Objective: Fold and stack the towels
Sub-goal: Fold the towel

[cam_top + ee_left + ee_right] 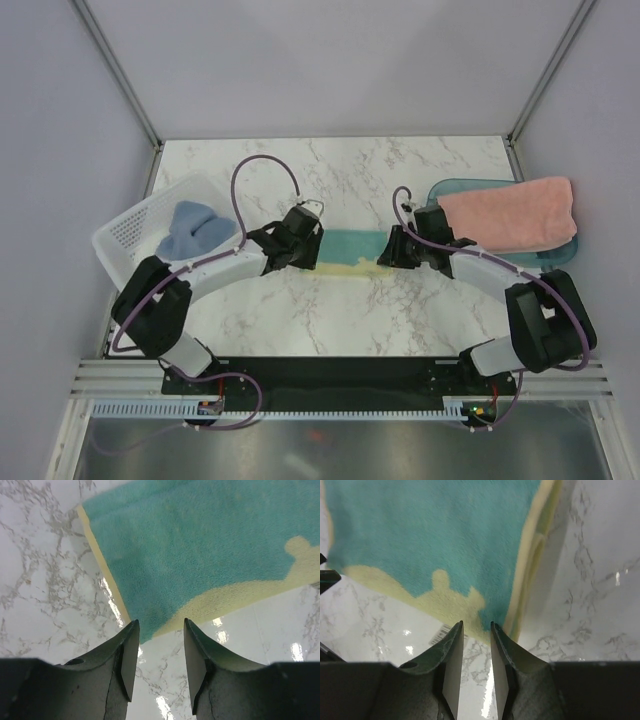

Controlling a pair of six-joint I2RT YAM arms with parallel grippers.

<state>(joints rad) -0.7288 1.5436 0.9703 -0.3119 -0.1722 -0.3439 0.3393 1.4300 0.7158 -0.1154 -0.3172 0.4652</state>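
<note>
The yellow-and-teal towel (352, 248) lies as a folded strip at the middle of the table (330, 320). The left jaws, spread, and the right jaws, narrowly parted, stand empty just off its ends, likely poised for another fold. The pink towel (510, 212) sits folded on the tray (452, 187) at the right edge, seemingly the stack's start.

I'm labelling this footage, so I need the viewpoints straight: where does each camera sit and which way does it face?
Top external: above and behind the robot, looking down on the marble table; the left arm and right arm show.
Left wrist: on the left arm, looking down past the open left tool at one end of the teal-and-yellow towel.
Right wrist: on the right arm, looking down past the open right tool at the towel's opposite end.
Shared: all three show that towel.
</note>
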